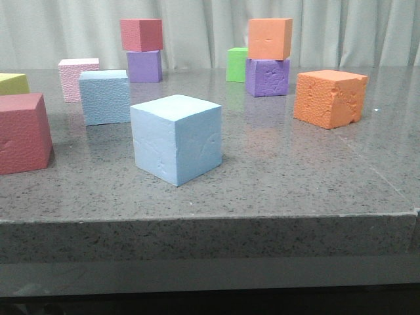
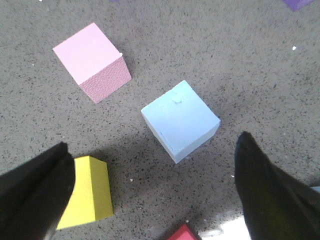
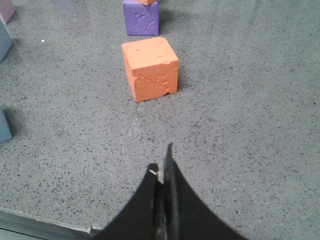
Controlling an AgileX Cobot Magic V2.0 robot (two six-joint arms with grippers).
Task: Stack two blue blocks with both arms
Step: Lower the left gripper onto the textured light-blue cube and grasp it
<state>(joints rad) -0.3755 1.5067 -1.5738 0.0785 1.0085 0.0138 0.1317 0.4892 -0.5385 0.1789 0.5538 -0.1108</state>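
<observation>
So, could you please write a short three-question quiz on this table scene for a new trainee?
1. True or false: the two blue blocks are already stacked.
2. Which tool is open? A) left tool B) right tool
3. Fill in: on the purple cube at the back right sits an ______ cube.

Key:
1. False. The smooth blue block and the pebbled blue block stand apart on the table.
2. A. The left tool is open; the right tool is shut.
3. Orange. The orange cube sits on the purple cube.
</observation>
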